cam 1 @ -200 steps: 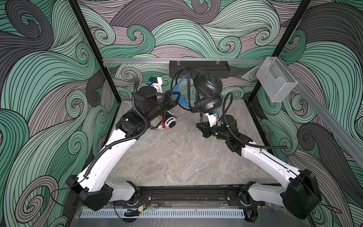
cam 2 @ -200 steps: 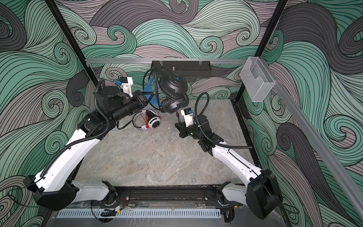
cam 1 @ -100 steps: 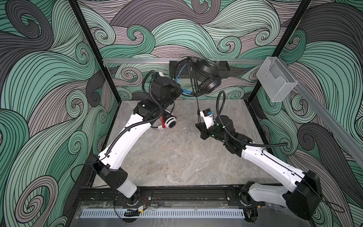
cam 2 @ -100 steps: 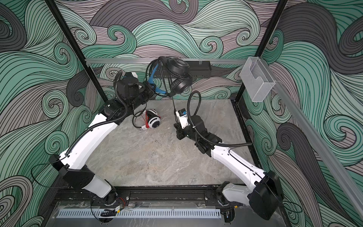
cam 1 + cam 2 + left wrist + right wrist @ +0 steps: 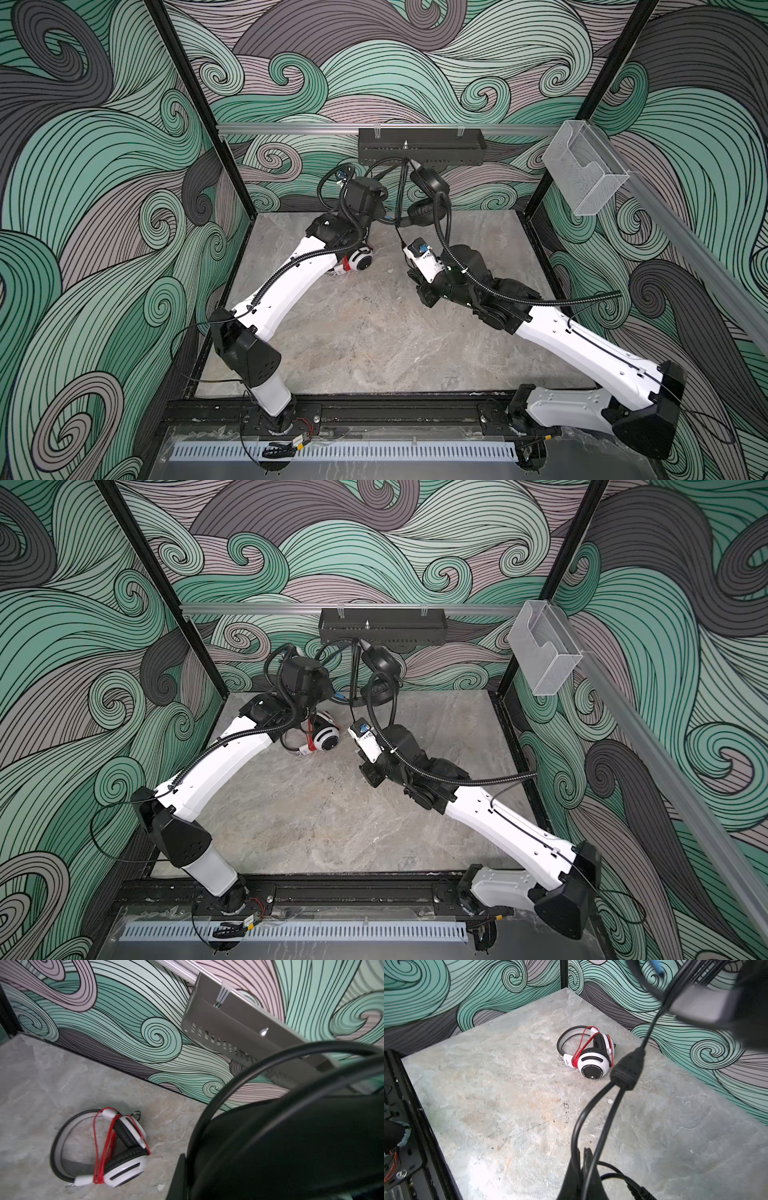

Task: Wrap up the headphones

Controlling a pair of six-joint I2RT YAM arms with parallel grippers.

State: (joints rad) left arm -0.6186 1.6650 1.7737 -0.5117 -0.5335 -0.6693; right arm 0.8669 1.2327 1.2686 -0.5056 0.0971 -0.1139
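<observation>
With the left gripper (image 5: 384,215) clenched on the black headphones (image 5: 428,195) raised by the back wall, the right gripper (image 5: 582,1167) pinches their black cable (image 5: 627,1072) taut, apparently for winding, while the white headphones (image 5: 591,1053) lie red-corded on the table (image 5: 374,332).

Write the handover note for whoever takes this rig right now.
Left gripper: shut, apparently on the black headphones, held up just below the black rack.
Right gripper: shut on the black cable, which runs unwound from that pair.
White headphones: lying on the table with the red cable wound round them. This pair looks done.
Left to do: wind the black cable round the black headphones.
</observation>
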